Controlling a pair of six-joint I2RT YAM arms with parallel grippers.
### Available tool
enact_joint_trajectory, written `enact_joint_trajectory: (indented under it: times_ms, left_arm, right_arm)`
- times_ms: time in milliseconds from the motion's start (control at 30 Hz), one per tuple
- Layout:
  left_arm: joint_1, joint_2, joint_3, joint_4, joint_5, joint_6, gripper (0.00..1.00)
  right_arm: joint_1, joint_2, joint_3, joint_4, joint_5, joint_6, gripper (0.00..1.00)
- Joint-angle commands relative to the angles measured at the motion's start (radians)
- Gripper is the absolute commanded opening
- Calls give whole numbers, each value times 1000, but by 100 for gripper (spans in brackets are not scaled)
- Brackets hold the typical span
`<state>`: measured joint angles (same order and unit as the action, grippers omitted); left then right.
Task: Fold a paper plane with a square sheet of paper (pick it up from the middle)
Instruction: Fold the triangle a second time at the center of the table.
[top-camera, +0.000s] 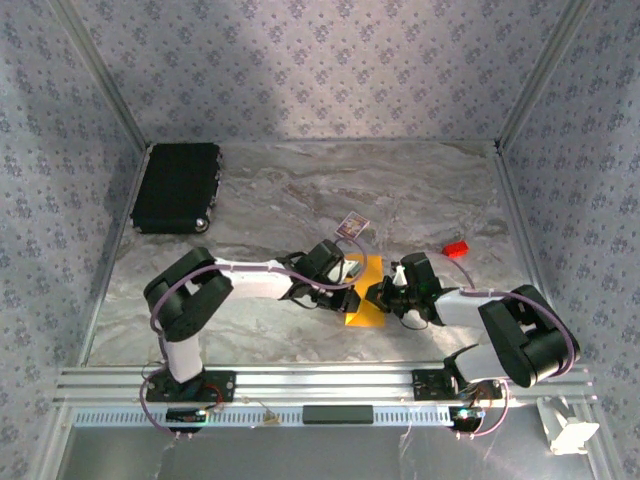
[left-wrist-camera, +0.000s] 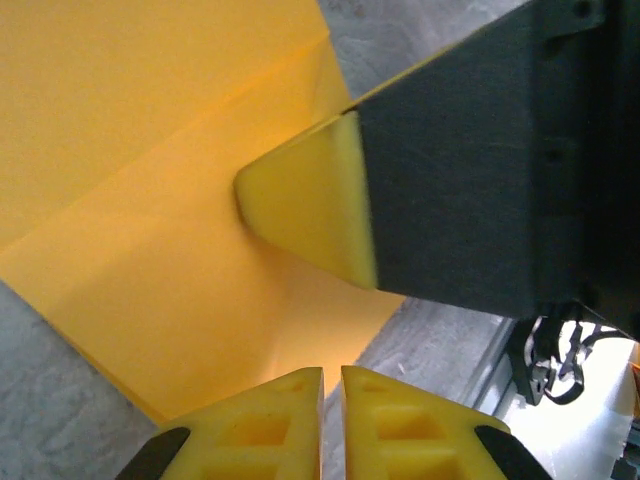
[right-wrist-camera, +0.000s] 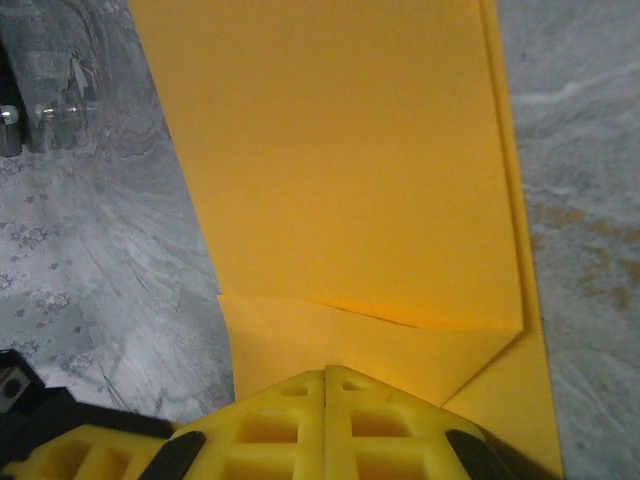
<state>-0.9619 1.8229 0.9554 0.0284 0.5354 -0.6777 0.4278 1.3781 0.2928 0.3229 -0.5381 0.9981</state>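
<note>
a thin orange-yellow square sheet of paper (top-camera: 366, 312), partly folded, lies on the grey marbled tabletop (top-camera: 300, 200) between both arms. the right claw (right-wrist-camera: 326, 372), pressed together, bears on a folded corner, likely flattening the crease. the left claw (left-wrist-camera: 331, 372), fingers almost touching, sits at the sheet's edge, probably steadying it.

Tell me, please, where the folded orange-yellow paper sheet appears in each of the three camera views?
Top external: the folded orange-yellow paper sheet lies slightly right of centre, in the lower half.
Left wrist: the sheet covers the left and centre, from top to bottom.
Right wrist: the sheet runs as a wide band down the centre from the top.
Shared landmark: the grey marbled tabletop under it.
</note>
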Motion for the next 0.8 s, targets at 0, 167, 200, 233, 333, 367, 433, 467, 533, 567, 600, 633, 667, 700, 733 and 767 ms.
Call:
enact_joint_trajectory:
  times_ms: [0, 167, 200, 233, 333, 367, 433, 467, 533, 567, 600, 633, 667, 700, 733, 767]
  left_arm:
    - [-2, 24, 27, -2, 15, 19, 13]
    - [-5, 34, 14, -67, -38, 51, 12]
    - [-6, 36, 8, -78, -47, 58, 12]
    - [-6, 36, 5, -93, -56, 66, 12]
    - [-6, 33, -18, -105, -87, 75, 11]
    - [-6, 35, -21, -107, -89, 77, 11]
    - [-7, 42, -21, -112, -92, 78, 10]
    - [-6, 44, -22, -114, -94, 78, 10]
    - [-6, 42, -29, -112, -100, 78, 9]
    - [-6, 42, -26, -116, -102, 78, 9]
    - [-6, 42, -24, -119, -104, 79, 9]
    - [-7, 44, -24, -120, -107, 77, 9]
    - [-6, 44, -24, -120, -106, 76, 8]
    - [-6, 44, -23, -120, -106, 75, 8]
    - [-7, 43, -24, -120, -108, 74, 8]
    - [-6, 44, -25, -121, -108, 73, 8]
  right_arm:
    - [-7, 3, 5, -68, 38, -10, 0]
    - [-5, -5, 12, -55, 25, -8, 1]
    - [-6, -10, 15, -53, 22, -8, 2]
    - [-5, -18, 18, -51, 20, -9, 4]
    - [-3, -48, 28, -62, 15, -15, 8]
    - [0, -57, 32, -70, 15, -20, 8]
    - [10, -72, 37, -86, 16, -28, 9]
    - [15, -73, 41, -90, 12, -29, 9]
    - [33, -70, 43, -91, 7, -32, 9]
    - [43, -66, 45, -91, 9, -30, 9]
    - [54, -61, 43, -87, 13, -26, 8]
    - [67, -53, 43, -83, 17, -24, 7]
    - [76, -45, 44, -83, 21, -23, 7]
    - [87, -31, 45, -84, 24, -22, 6]
    - [94, -18, 49, -82, 22, -21, 5]
    - [103, -3, 49, -81, 20, -20, 4]
